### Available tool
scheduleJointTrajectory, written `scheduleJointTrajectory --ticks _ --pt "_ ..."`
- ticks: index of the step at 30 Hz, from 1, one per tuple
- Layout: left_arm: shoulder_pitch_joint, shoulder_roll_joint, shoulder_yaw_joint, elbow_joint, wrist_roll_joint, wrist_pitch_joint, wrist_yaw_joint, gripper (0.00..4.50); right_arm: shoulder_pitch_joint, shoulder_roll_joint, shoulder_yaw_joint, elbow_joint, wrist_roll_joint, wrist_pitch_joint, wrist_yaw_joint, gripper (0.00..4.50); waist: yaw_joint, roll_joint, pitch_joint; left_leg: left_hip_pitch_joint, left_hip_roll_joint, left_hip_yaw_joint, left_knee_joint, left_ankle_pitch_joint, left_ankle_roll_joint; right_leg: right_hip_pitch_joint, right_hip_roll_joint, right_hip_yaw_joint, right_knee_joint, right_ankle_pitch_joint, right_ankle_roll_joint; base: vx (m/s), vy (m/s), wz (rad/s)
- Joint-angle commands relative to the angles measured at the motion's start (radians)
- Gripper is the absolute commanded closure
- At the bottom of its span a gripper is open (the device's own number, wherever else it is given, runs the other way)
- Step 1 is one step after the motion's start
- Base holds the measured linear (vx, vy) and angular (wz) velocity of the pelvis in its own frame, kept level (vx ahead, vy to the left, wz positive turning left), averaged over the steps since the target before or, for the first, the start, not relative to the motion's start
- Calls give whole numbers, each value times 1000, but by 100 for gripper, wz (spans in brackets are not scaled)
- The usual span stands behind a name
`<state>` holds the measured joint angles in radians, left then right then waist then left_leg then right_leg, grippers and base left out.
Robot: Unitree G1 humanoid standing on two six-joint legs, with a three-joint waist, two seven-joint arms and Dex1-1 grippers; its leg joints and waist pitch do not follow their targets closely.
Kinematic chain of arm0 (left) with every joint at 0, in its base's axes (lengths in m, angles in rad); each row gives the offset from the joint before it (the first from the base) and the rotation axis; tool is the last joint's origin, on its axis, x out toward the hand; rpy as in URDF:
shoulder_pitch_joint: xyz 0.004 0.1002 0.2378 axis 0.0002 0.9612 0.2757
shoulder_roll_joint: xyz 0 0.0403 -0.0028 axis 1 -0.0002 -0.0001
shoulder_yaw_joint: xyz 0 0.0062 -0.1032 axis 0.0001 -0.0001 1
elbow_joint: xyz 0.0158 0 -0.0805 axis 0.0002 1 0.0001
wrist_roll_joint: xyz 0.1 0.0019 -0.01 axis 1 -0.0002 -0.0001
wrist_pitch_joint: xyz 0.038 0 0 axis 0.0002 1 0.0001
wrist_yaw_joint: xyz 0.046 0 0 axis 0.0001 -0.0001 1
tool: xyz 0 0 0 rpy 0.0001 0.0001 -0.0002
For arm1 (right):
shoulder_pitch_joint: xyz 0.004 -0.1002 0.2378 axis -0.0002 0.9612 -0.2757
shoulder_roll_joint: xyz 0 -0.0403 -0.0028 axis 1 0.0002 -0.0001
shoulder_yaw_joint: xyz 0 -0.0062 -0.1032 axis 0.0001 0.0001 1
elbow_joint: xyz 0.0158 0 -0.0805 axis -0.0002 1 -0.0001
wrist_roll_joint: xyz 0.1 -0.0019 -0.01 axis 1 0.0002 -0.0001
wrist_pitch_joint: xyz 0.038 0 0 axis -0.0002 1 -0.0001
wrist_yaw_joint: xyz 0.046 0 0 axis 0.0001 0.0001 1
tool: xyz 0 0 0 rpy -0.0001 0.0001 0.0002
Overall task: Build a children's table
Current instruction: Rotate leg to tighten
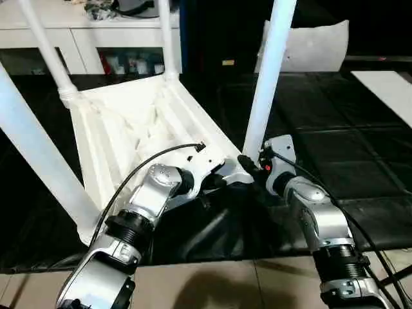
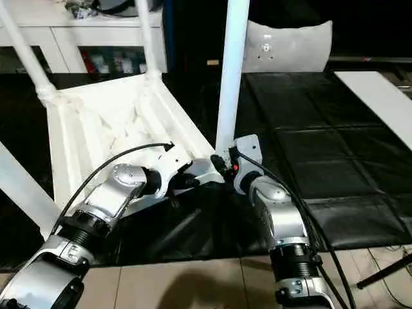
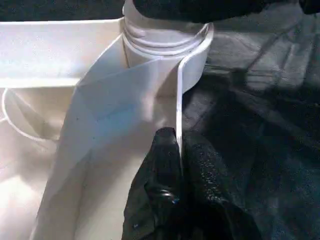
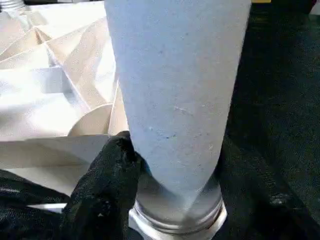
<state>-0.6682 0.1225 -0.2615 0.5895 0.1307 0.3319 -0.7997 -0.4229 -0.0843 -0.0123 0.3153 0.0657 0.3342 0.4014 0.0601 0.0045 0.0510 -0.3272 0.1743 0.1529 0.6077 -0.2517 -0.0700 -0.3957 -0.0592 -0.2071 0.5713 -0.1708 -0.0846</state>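
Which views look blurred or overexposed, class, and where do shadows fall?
Left eye view: the table top glares so its ribs wash out, and a soft shadow lies on the floor tiles. Right wrist view: the leg is close and slightly soft. Left wrist view: the black finger on the rim is blurred.

Legs: three run out past the upper edge of the head views, tops unseen.
Near-left leg: cut by the left edge.
Near-right corner socket: partly covered by the two grippers' black fingers.
Right gripper: second finger hidden behind the leg base; whether it presses the tube cannot be told.
Tabletop: near edge hidden behind the left forearm.
Cabinet top: small dark items, too small to name.
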Motion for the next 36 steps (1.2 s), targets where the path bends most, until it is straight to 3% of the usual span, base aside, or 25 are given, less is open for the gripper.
scheduleJointTrajectory --ticks 1,4,8,11,14,17,20,24,27,28,31,36 --pt "-40 -31 -9 -54 -5 -27 26 450 28 63 92 -7 4 9 60 162 10 -4 -80 -27 68 -29 -52 136 143 84 -125 95 -55 -111 15 0 0 0" --pt "-23 -1 -20 -69 -2 -41 -12 450 55 31 99 -36 4 -24 102 132 12 -4 -73 -24 65 -23 -54 94 138 80 -124 94 -69 -180 17 0 0 0" --pt "9 50 -46 -85 -4 -87 -76 450 92 -53 113 -79 21 -86 199 91 22 -5 -71 -25 61 -21 -55 55 133 84 -119 90 -80 -241 73 0 0 0" --pt "22 69 -58 -87 -4 -113 -109 450 100 -87 117 -84 23 -110 234 56 23 -6 -69 -22 60 -20 -57 36 120 79 -115 86 -87 -273 92 0 0 0" --pt "46 106 -77 -80 -8 -179 -181 450 118 -155 116 -105 50 -144 352 46 27 -8 -71 -25 55 -18 -55 28 119 83 -112 86 -87 -281 117 0 0 0" --pt "66 165 -110 -76 -14 -259 -288 450 140 -247 129 -127 83 -186 528 46 36 -6 -73 -24 63 -26 -54 38 137 82 -112 85 -82 -234 133 0 0 0" --pt "72 211 -134 -75 -15 -300 -360 450 143 -304 134 -128 119 -189 647 46 39 -9 -72 -25 56 -19 -54 15 143 81 -109 84 -84 -252 152 0 0 0" --pt "71 231 -135 -70 -32 -329 -415 450 126 -343 141 -100 144 -208 737 46 47 -8 -71 -20 62 -19 -57 3 120 79 -108 78 -93 -304 145 0 0 0" --pt "74 246 -146 -69 -32 -353 -451 450 117 -360 148 -85 156 -208 785 46 51 -14 -74 -21 66 -20 -56 23 119 79 -112 81 -87 -284 129 0 0 0" --pt "77 263 -159 -68 -34 -383 -491 450 108 -378 160 -75 172 -200 843 80 53 -12 -74 -23 64 -21 -55 27 126 81 -112 82 -84 -274 126 0 0 0" --pt "77 274 -166 -66 -35 -396 -512 450 102 -389 168 -69 181 -196 878 80 57 -12 -76 -22 68 -20 -54 46 134 79 -113 84 -78 -250 120 0 0 0" --pt "81 300 -189 -77 -35 -432 -580 450 52 -385 182 2 165 -223 917 126 61 -15 -76 -21 68 -18 -55 54 125 77 -117 85 -77 -261 99 0 0 0"
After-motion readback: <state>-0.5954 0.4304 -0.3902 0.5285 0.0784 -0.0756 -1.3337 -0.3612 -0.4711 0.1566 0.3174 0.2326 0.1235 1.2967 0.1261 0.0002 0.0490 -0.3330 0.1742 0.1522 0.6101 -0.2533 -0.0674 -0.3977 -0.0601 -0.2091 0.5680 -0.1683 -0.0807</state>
